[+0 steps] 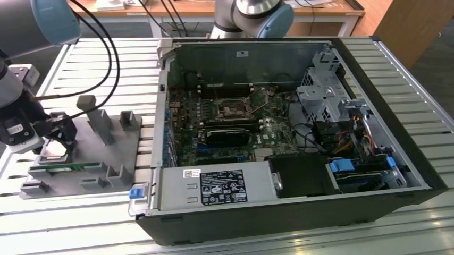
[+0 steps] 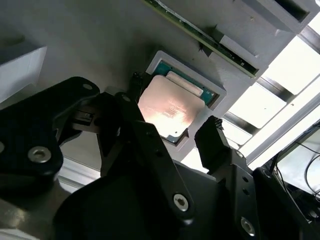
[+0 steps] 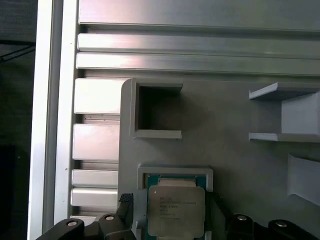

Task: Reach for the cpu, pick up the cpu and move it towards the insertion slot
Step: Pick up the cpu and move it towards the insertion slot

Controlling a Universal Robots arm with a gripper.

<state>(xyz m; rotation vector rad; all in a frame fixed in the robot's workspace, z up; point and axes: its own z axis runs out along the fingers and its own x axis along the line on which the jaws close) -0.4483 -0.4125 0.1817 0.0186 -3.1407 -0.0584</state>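
Observation:
The cpu [image 3: 176,210], a flat square chip with a silvery top, lies in a square pocket of the grey fixture plate [image 1: 117,141] at the exterior view's left. My gripper [image 1: 57,144] is low over that pocket. In both wrist views its black fingers [image 2: 214,137] straddle the cpu [image 2: 170,107] on two opposite sides. They are close to its edges, with a thin gap still showing on one side. The chip rests flat in its pocket. The insertion slot [image 1: 232,109], a shiny square frame with a dark centre, sits on the green board inside the open computer case.
A long green memory stick [image 1: 67,168] lies on the fixture plate just in front of the gripper. Grey upright posts [image 1: 99,125] rise from the plate toward the case. The case's metal wall [image 1: 163,106] stands between plate and board. Black cables [image 1: 106,58] hang above.

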